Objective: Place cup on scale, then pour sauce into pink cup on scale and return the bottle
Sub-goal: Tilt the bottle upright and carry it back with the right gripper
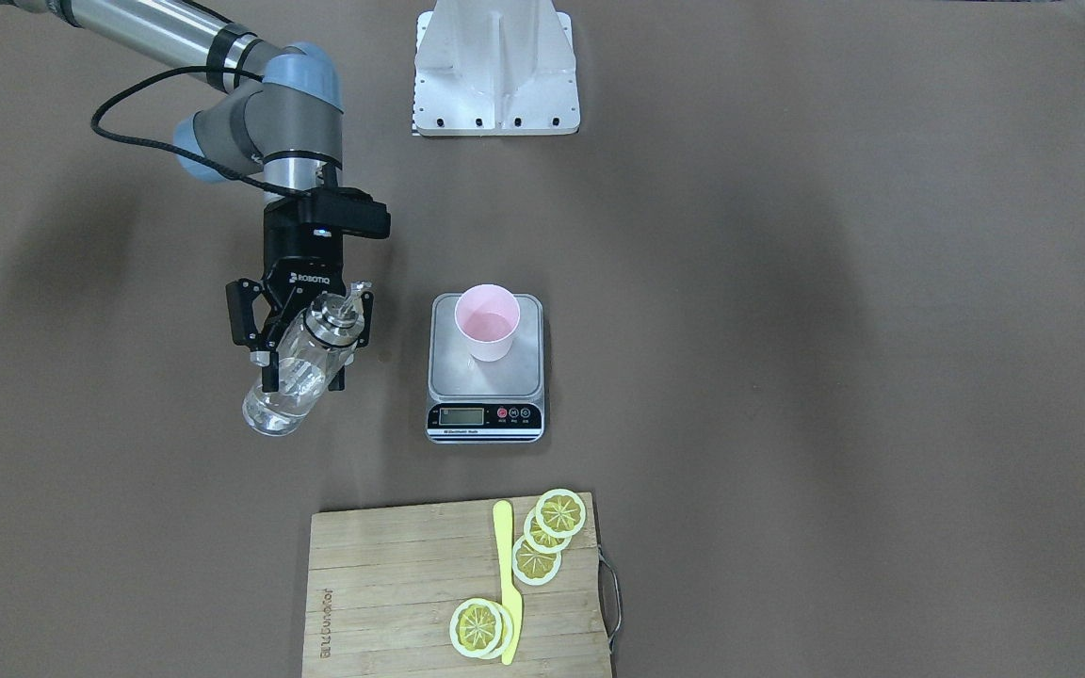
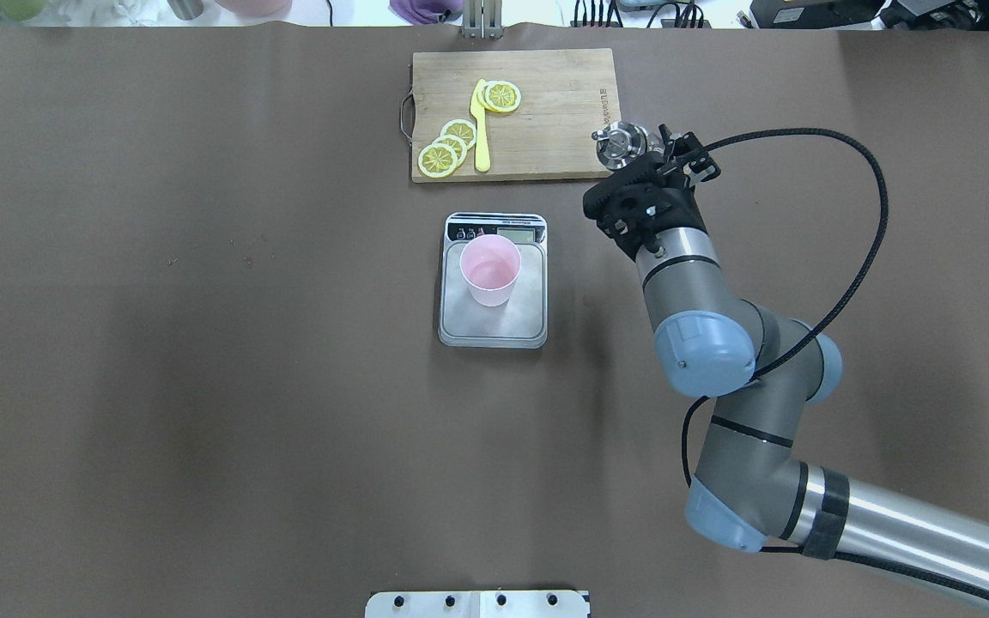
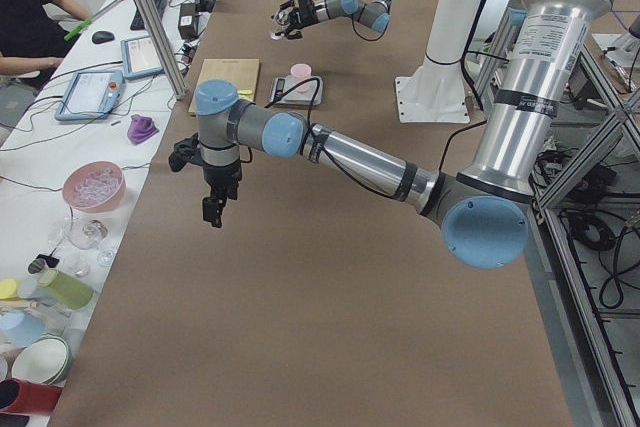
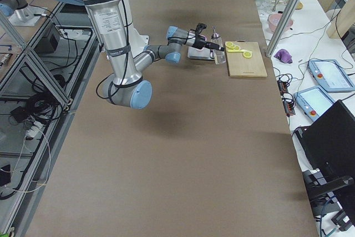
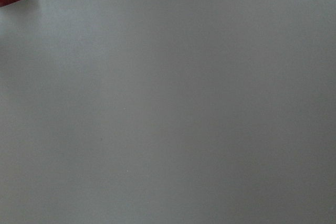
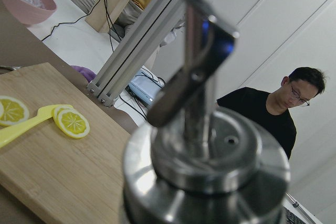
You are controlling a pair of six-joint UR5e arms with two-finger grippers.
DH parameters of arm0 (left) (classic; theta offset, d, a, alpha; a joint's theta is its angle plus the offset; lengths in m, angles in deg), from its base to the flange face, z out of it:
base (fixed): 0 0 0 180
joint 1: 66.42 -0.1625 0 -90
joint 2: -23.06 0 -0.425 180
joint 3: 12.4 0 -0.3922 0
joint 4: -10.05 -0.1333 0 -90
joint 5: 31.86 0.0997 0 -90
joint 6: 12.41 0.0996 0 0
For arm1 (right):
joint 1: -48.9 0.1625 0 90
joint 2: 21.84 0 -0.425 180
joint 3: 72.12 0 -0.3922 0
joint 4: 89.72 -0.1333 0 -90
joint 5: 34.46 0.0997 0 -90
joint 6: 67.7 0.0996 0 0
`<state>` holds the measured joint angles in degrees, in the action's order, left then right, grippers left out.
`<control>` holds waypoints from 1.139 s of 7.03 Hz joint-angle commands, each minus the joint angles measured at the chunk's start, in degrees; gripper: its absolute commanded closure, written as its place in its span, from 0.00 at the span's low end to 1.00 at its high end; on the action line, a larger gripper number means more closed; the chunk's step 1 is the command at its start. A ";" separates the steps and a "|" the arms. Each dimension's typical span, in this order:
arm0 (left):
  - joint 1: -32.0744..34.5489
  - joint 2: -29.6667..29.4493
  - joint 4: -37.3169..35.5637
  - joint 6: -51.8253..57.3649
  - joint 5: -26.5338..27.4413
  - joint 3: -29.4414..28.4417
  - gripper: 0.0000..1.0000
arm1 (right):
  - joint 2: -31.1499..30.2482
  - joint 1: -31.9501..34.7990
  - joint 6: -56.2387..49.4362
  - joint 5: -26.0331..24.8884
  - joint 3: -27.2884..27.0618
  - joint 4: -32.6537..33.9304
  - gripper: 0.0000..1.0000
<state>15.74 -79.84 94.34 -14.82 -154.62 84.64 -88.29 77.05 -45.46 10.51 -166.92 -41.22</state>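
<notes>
The pale pink cup (image 1: 486, 322) stands upright on the steel platform of the scale (image 1: 484, 417); both also show in the overhead view, cup (image 2: 489, 270) on scale (image 2: 494, 330). My right gripper (image 1: 303, 377) is shut on the clear glass bottle (image 1: 271, 410), held tilted above the table beside the scale and apart from the cup. Clear liquid shows in the bottle. Its silver pourer cap (image 6: 205, 156) fills the right wrist view and shows in the overhead view (image 2: 621, 143). My left gripper (image 3: 213, 212) hangs over bare table far from the scale; I cannot tell whether it is open.
A bamboo cutting board (image 1: 392, 603) with lemon slices (image 1: 559, 513) and a yellow knife (image 1: 508, 584) lies beyond the scale. The white robot base (image 1: 495, 66) is on the robot's side. Bowls and clutter sit on a side bench (image 3: 95, 187).
</notes>
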 commanded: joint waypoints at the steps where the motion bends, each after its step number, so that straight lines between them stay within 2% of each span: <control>1: 3.26 6.37 0.34 9.76 -1.34 1.13 0.02 | -3.41 6.54 8.41 10.72 -2.40 -0.16 1.00; 2: 5.80 7.18 -0.09 9.70 -4.91 1.04 0.02 | -4.81 9.35 10.26 15.19 -3.01 -0.16 1.00; 3: 6.69 8.84 0.17 9.27 -10.60 1.04 0.02 | -5.52 14.26 14.11 23.33 -3.11 -0.16 1.00; 4: 7.31 9.55 0.17 9.26 -10.83 1.31 0.02 | -7.01 17.87 15.63 29.07 -3.11 -0.16 1.00; 5: 7.40 9.74 0.26 9.26 -10.92 1.39 0.02 | -7.89 19.13 20.08 31.56 -3.11 -0.16 1.00; 6: 7.49 9.74 0.26 9.26 -10.92 1.40 0.02 | -10.69 19.23 25.34 31.94 -3.11 -3.20 1.00; 7: 7.67 9.74 0.26 9.44 -10.92 1.40 0.02 | -14.28 19.23 28.44 31.85 -1.37 -11.59 1.00; 8: 7.75 9.74 0.26 9.70 -10.92 1.40 0.02 | -16.15 19.31 32.74 31.76 -0.39 -16.81 1.00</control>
<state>23.34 -70.14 94.60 -5.37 -165.51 86.03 -101.48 96.17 -17.80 42.12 -168.61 -50.99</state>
